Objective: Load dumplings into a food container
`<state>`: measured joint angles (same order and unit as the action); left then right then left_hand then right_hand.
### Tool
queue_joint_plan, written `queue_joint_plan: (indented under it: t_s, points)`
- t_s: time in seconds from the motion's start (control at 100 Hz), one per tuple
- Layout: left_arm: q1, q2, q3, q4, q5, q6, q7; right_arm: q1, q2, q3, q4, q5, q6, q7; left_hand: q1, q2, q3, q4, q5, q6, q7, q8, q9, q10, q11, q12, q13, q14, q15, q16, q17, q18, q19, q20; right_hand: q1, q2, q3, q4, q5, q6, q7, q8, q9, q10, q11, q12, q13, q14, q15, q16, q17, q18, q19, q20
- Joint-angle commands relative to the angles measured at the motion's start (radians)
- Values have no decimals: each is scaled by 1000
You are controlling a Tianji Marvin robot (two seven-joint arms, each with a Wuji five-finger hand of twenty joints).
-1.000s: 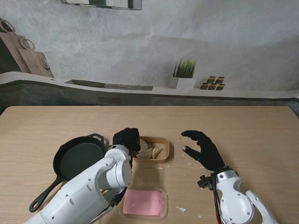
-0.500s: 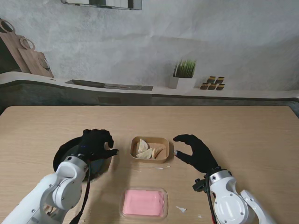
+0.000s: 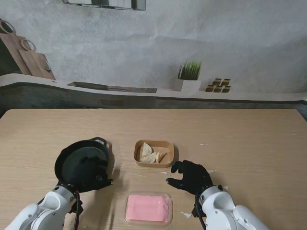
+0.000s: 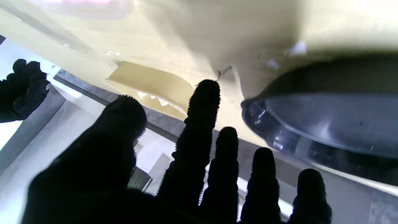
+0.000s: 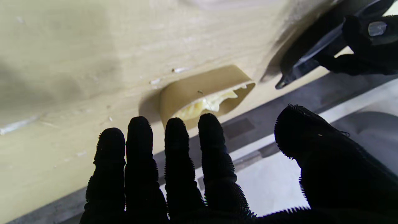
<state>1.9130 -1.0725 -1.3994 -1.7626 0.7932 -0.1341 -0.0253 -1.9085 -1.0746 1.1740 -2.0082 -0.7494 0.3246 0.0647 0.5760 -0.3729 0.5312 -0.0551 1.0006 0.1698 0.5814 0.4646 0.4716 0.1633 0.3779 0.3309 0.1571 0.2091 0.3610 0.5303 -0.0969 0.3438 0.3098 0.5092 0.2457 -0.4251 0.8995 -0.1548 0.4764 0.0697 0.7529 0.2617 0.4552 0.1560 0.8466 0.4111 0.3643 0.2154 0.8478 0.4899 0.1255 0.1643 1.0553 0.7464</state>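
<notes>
Nearest, a clear tray [image 3: 148,209] with a pink slab inside is seen at the table's [image 3: 249,139] front edge, between the two arms. The left hand [image 3: 91,176] is held over the near rim of the pan [image 3: 81,160], its fingers [image 4: 202,102] spread and nothing gripped. The right hand [image 3: 189,175] is held just right of the tray's far corner, fingers [image 5: 175,133] apart and empty, a little nearer than the container [image 3: 154,153]. The pan, black and with nothing seen in it, is placed left of the container, close but apart. The container, a tan open box, stands at mid-table; several dumplings [image 3: 152,155] are lying in it, pale and folded, piled toward its left and centre. From the right wrist their pleated edges [image 5: 205,102] are seen over the box wall.
</notes>
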Motion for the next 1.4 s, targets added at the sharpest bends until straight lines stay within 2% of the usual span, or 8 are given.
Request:
queue_joint_plan:
  t_s: [0.0,0.23,0.26,0.32,0.57,0.74,1.04,1.39]
  points:
    - [36,1,-3,8,-38,10,-37,-19,-9,-27,-2,7,6,1,-1,29,-27,6,39,21,-35,-20,-38,-20,-16,-20,-50,-21,-21,-16,-22,-28,-60,30,-30,35,-21,40,19,26,18,21,12,29,46,15,12,27,38,22,-15,-20,74,-24]
    - [76,0,-2,4,-51,1,-29,-18,6,-111,-9,-55,168,51,16,19,-26,11,41,15,-56,-28,-44,-29,-12,-18,-52,-31,-26,-14,-1,-25,-105,86,-28,64,-59,42,50,32,39,55,-11,31,85,30,0,30,80,42,-28,-35,132,-53]
    - [78,0,0,5,-49,3,-29,-19,5,-121,-7,-60,185,48,16,4,0,9,39,11,-46,-17,-45,-28,-11,-15,-51,-30,-26,-9,6,-26,-136,140,-27,64,-59,42,55,33,46,61,-12,33,87,30,1,32,81,42,-28,-34,134,-54]
    - [85,-1,5,10,-52,5,-19,-21,7,-136,-5,-75,218,48,23,-20,29,13,38,12,-25,-6,-43,-29,-6,-12,-52,-29,-23,-6,6,-26,-138,157,-29,70,-64,42,61,41,55,82,-23,37,94,32,-4,34,88,45,-31,-35,143,-57]
    - [107,1,21,10,-52,-6,-22,-11,6,-195,9,-95,338,26,35,-49,61,12,53,0,-1,-3,-34,-38,1,-10,-48,-35,-19,-5,5,-25,-138,170,-30,81,-71,41,73,80,20,84,-54,51,110,36,-21,41,99,50,-47,-42,154,-60]
    - [107,4,29,4,-53,-11,-36,7,16,-218,-1,-110,407,67,46,-79,75,-2,53,-14,21,-7,-30,-42,5,-7,-44,-34,-11,-1,4,-22,-134,181,-31,88,-77,42,57,97,13,81,-68,55,119,38,-28,39,105,52,-54,-48,155,-61]
    - [103,6,21,-6,0,-15,-22,10,10,-215,10,-71,406,49,54,-93,71,-15,16,-32,19,-44,-51,-46,-2,-7,-52,-38,-15,-1,-14,-24,-137,194,-22,86,-80,42,46,104,18,78,-80,60,132,40,-39,38,116,57,-68,-56,162,-56]
    - [151,2,-7,-66,183,-125,137,-26,1,-186,-1,-56,390,17,1,-65,47,12,-71,-88,-47,-93,-62,-57,20,24,-28,-42,21,29,6,-13,-113,236,-22,82,-77,42,47,110,21,74,-83,65,137,39,-39,43,120,58,-71,-54,166,-51]
